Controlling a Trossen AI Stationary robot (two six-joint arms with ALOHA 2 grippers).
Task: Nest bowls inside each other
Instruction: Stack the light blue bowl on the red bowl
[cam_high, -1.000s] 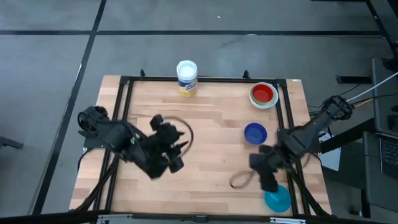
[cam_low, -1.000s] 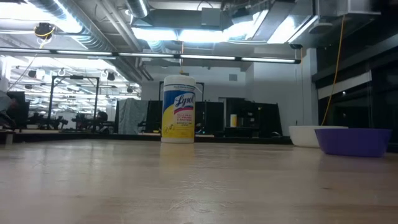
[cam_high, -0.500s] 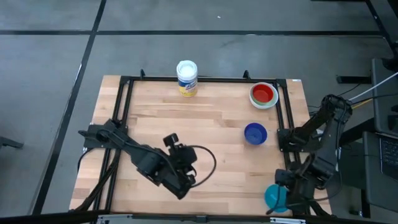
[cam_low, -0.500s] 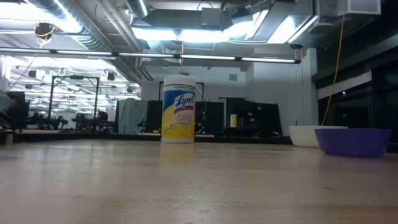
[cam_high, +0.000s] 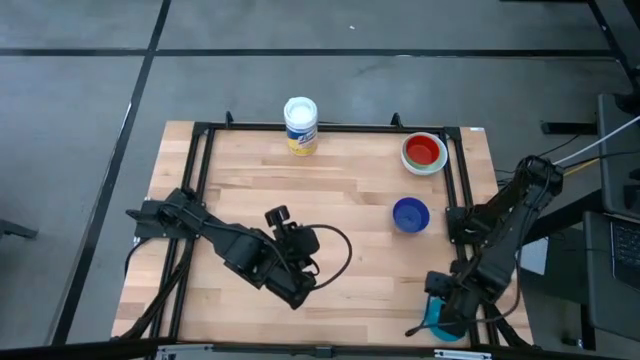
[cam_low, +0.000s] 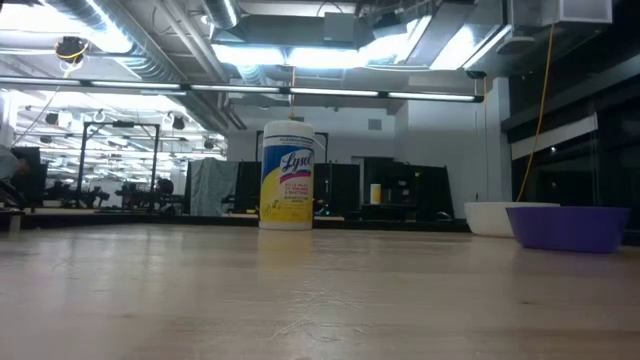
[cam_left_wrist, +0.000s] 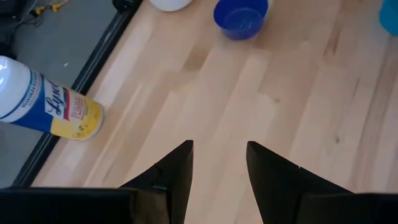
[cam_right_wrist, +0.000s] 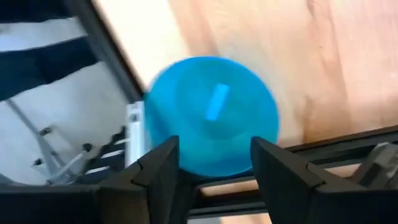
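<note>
A teal bowl (cam_high: 436, 320) sits upright at the table's near right corner, beside the black frame rail. My right gripper (cam_high: 452, 305) hangs over it, pointing down. In the right wrist view its open fingers (cam_right_wrist: 214, 146) stand either side of the teal bowl's (cam_right_wrist: 211, 112) near rim, with no touch to be seen. A dark blue bowl (cam_high: 410, 214) stands alone at mid right. At the far right a red bowl (cam_high: 423, 151) sits nested in a white bowl (cam_high: 409, 163). My left gripper (cam_high: 300, 290) is open (cam_left_wrist: 219, 144) over bare wood near the table's middle.
A white canister with a yellow label (cam_high: 300, 125) stands at the far edge, left of centre. A black frame rail (cam_high: 465, 190) runs along the table's sides. Bare wood lies between the two arms. The low view shows the canister (cam_low: 287, 175) and the dark blue bowl (cam_low: 568, 227), no gripper.
My right gripper has swung toward the table's near right corner and sunk, rolling its wrist, and now hangs over the teal bowl. My left gripper has moved toward the near edge and a little right, sinking and tipping. No bowl has moved.
</note>
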